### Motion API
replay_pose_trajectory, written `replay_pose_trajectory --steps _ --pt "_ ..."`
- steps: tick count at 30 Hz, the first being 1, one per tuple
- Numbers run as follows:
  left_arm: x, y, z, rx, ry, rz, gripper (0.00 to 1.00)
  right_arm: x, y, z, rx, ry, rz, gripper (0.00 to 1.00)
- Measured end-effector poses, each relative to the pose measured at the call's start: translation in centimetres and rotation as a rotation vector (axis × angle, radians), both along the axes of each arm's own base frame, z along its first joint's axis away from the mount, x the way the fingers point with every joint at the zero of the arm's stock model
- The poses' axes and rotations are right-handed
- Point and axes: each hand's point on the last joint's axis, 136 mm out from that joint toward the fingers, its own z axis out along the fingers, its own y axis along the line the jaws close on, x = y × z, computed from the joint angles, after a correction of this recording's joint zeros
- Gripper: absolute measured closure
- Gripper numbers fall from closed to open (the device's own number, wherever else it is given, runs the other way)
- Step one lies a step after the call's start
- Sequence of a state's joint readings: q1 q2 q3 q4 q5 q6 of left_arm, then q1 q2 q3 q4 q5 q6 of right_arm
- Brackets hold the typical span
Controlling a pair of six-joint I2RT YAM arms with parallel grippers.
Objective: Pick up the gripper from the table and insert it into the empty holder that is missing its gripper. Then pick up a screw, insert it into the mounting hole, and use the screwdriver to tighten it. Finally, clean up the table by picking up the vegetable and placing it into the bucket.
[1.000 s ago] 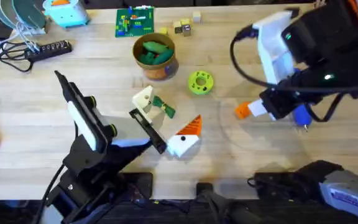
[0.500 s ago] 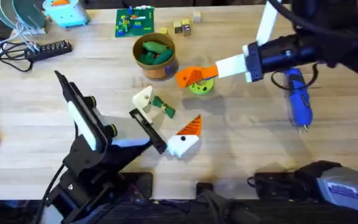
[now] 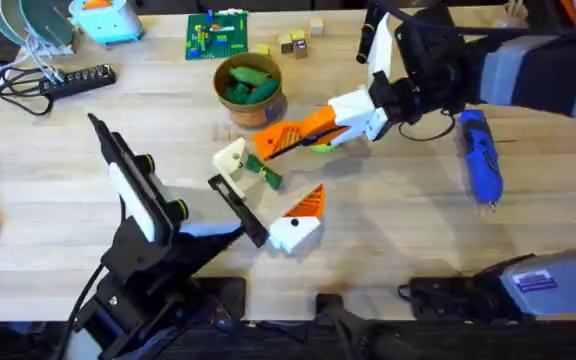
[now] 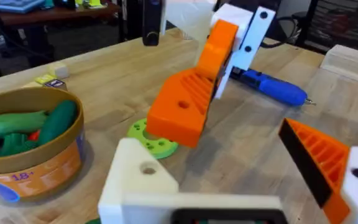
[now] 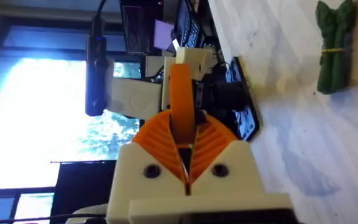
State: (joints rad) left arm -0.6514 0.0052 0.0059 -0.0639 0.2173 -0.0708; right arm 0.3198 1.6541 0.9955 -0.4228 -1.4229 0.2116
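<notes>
- R gripper [image 3: 268, 142] at frame centre, pads pinched shut on orange gripper [image 5: 180, 106], just above vegetable [image 3: 264, 171].
- Holder [image 3: 231, 160] left of centre, w/ black bar.
- Screwdriver [image 3: 478, 156] lying flat, right side.
- Bucket [image 3: 249, 90] upper centre, green toys inside.
- L gripper: opening can't tell.

Black-framed arms with grey links; the right claw [image 3: 273, 141] has white fingers, orange ribbed pads.

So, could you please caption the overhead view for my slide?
Right hand carries the orange gripper toward the white holder beside the bucket; screwdriver lies aside.
</notes>
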Motion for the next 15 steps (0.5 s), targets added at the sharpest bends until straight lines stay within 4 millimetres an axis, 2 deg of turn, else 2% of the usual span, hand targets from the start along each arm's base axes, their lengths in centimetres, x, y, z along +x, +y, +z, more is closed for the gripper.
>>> replay_pose_trajectory --steps 7,15 --pt "0.1 0.1 0.0 0.000 0.001 0.005 0.008 -0.5 1.5 -0.2 0.014 0.057 0.052 0.992" --pt "0.1 0.1 0.0 0.000 0.001 0.005 0.008 -0.3 1.5 -0.5 0.005 0.103 0.047 0.992"
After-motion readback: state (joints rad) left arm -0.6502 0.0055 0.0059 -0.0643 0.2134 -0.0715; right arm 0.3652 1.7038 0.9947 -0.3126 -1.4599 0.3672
